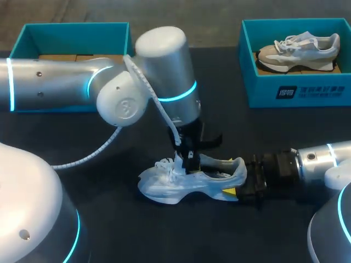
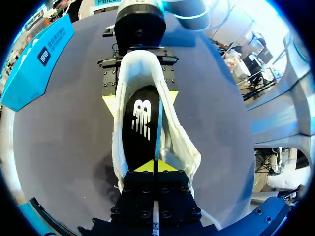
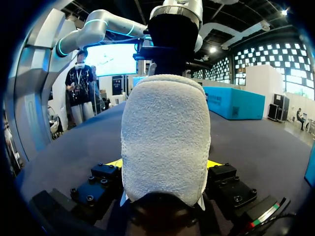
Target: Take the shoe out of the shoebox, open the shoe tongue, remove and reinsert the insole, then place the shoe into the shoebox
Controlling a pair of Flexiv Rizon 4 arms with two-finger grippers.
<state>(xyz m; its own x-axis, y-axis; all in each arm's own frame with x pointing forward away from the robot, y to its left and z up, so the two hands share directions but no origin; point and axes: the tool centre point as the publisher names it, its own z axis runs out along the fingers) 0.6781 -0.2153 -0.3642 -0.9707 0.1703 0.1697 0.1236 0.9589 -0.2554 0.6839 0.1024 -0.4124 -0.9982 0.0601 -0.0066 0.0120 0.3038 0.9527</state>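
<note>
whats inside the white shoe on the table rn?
A black insole lies in the white shoe, its front end pinched in the left tool. The toe cavity is hidden under that tool; whatever lies beneath the insole is covered too.

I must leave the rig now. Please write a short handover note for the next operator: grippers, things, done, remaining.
Right gripper: gripping the heel of the white shoe, which stands on the table.
Left gripper: shut, apparently pinching the insole edge inside that shoe.
Boxes: left shoebox has no shoe; right shoebox holds a second sneaker.
Done: shoe out.
Unclear: insole coming out or going back.
Left: finish insole, box the shoe.
</note>
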